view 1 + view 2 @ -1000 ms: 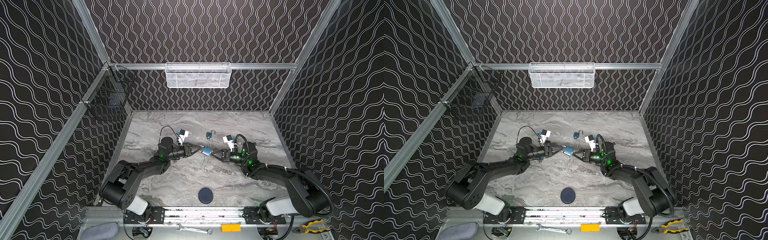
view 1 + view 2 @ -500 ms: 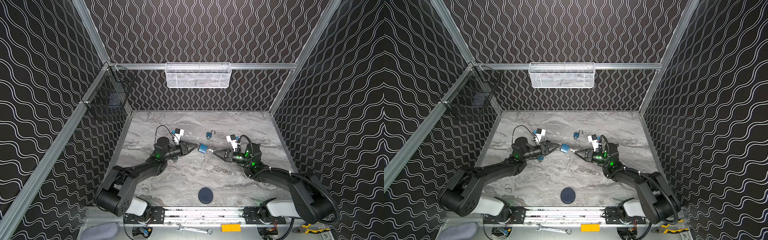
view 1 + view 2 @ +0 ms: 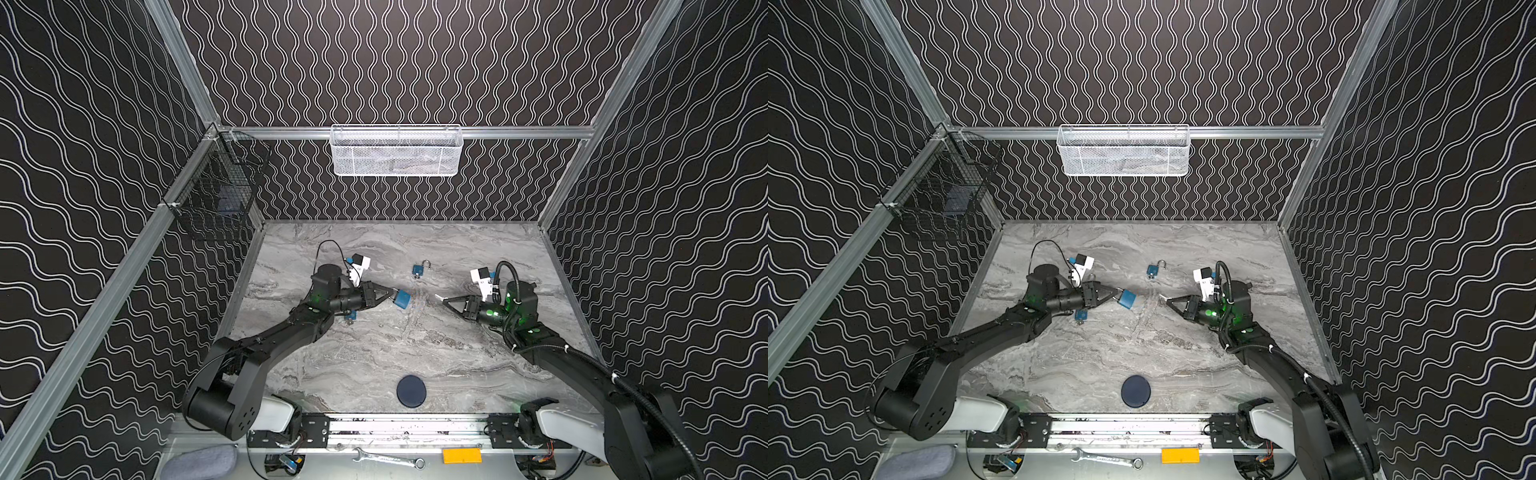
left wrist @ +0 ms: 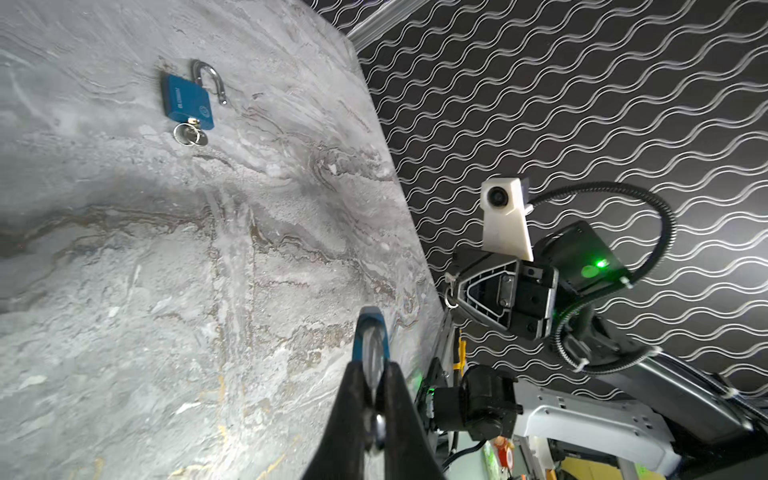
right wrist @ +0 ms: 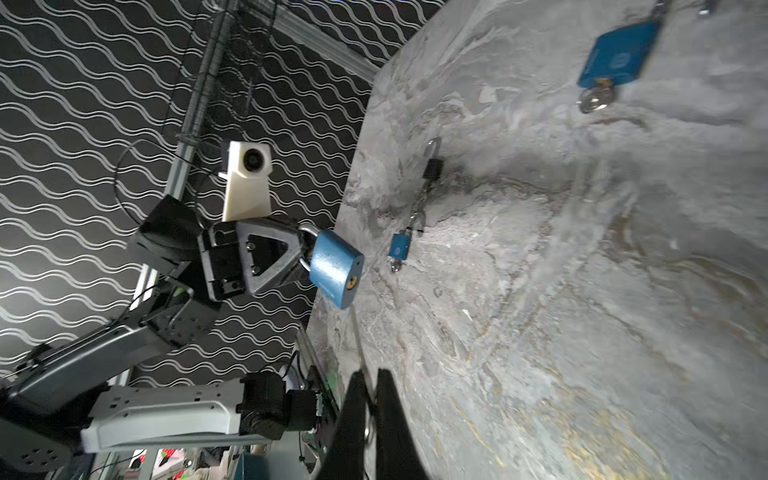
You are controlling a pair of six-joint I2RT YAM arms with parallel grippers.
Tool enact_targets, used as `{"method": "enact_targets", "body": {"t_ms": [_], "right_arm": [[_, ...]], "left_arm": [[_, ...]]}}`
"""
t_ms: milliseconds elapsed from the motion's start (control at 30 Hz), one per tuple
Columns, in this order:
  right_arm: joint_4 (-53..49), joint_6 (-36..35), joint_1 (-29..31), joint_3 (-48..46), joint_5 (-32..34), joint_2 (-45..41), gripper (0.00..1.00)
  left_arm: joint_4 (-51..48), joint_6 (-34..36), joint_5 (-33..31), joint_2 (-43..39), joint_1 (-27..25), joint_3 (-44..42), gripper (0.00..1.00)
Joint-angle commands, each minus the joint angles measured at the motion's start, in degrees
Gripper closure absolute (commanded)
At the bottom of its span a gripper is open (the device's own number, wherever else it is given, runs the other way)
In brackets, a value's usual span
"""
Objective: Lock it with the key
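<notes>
Over the last second the arms have drawn apart: the left gripper (image 3: 390, 293) stays clamped on the shackle of the blue padlock (image 3: 402, 299), held off the table (image 3: 374, 357) above its middle. The right gripper (image 3: 445, 300), pinched shut on the key (image 5: 357, 336), has backed toward the right edge, key clear of the keyhole. That suggests the turn is done and the key withdrawn, though whether the shackle truly latched is hidden behind the gripper's fingers.
</notes>
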Motion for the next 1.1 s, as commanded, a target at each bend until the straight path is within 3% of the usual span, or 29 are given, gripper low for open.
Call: {"method": "enact_targets", "body": {"t_ms": [0,300,567,700,1000,1067], "right_arm": [[-12.9,-5.0,-1.2,0.7,2.6,-1.8,1.00],[-17.6,-7.9,-2.4,0.9,4.4,-2.4,1.00],[-15.8,-8.6,-2.4,1.6,3.8,3.2,1.00],[-19.2,-10.5,-2.4,4.7,6.7,4.9,1.00],[-21.8,-11.7,-2.3,10.2,6.9,10.0,1.00],[-21.4,-11.6,-2.3,10.7,6.8,10.6,1.00]], "left_arm": [[-10.1,8.6,-0.3,2.0,0.1,4.5,1.00],[-37.4,27.8,-2.8,11.4,1.9,24.0,1.00],[-56.8,41.8,1.2,24.3,9.6,45.9,1.00],[-67.9,50.9,-1.3,32.0,12.1,57.3,1.00],[-72.1,56.3,-4.4,41.1,20.3,67.5,1.00],[-72.3,57.3,-1.8,43.4,22.7,70.3,1.00]]}}
